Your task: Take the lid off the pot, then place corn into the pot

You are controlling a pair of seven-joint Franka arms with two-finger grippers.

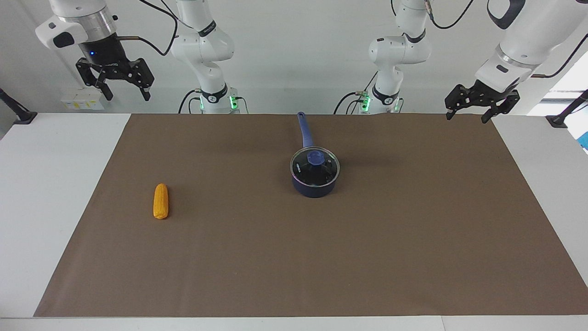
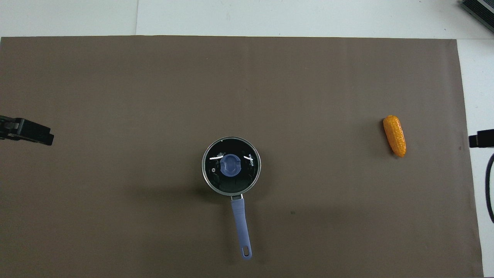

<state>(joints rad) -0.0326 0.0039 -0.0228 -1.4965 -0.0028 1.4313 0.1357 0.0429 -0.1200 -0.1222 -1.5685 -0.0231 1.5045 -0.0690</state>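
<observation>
The dark blue pot (image 1: 314, 189) stands on the brown mat about mid-table, its long handle (image 2: 240, 220) pointing toward the robots. The glass lid (image 1: 307, 174) with a blue knob (image 2: 230, 165) sits on the pot and covers it. The orange-yellow corn (image 1: 161, 201) (image 2: 395, 136) lies on the mat toward the right arm's end. My right gripper (image 1: 127, 94) hangs open and empty high over the table's edge at that end. My left gripper (image 1: 467, 116) hangs open and empty over the mat at the other end. Both are well away from the pot.
The brown mat (image 1: 294, 266) covers most of the white table (image 1: 41, 184). Black clamp mounts (image 1: 20, 115) stand at the table's corners nearest the robots. Only the gripper tips (image 2: 29, 132) (image 2: 481, 139) show in the overhead view.
</observation>
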